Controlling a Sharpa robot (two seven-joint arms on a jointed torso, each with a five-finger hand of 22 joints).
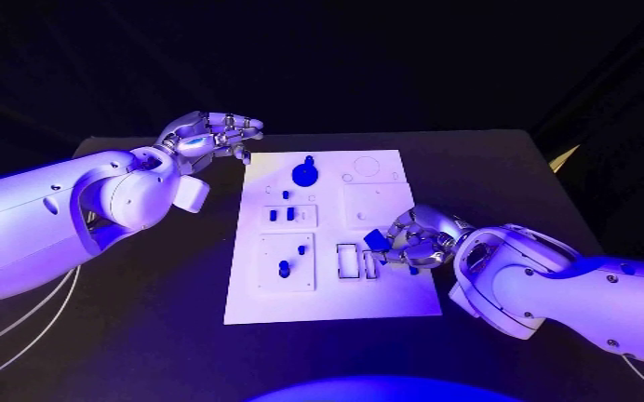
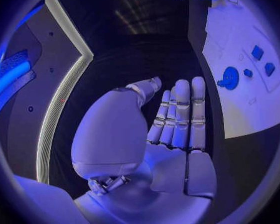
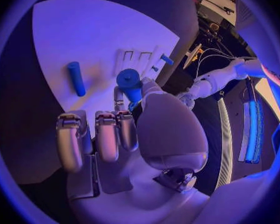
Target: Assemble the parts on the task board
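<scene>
Head view: the flat white rectangular task board [image 1: 336,304] lies in the middle of the black table [image 1: 148,346]. The silver many-fingered right hand [image 1: 413,242] sits over the board's right edge, about halfway down its length, and pinches a small blue block-like part [image 1: 377,243] between thumb and fingers, just beside a pair of narrow rectangular slots [image 1: 357,261]. The silver left hand [image 1: 215,136] hovers off the board's far left corner, above the table, holding nothing; its fingers are loosely curled in this view. On the board, a round blue disc with a knob [image 1: 306,174] stands near the far end, two small blue pegs [image 1: 286,216] sit in a recessed panel below it, and further small blue pieces [image 1: 285,268] stand in the panel nearest the left edge.

In the left wrist view the left hand's fingers [image 2: 180,114] lie straight and pressed side by side, thumb apart, empty. In the right wrist view the right hand's thumb and a finger grip a short blue cylinder-shaped part [image 3: 130,83], with the other fingers [image 3: 107,137] curled in; a slim blue rod [image 3: 75,78] lies loose on the board beside it.

No readable writing or labels can be made out.
</scene>
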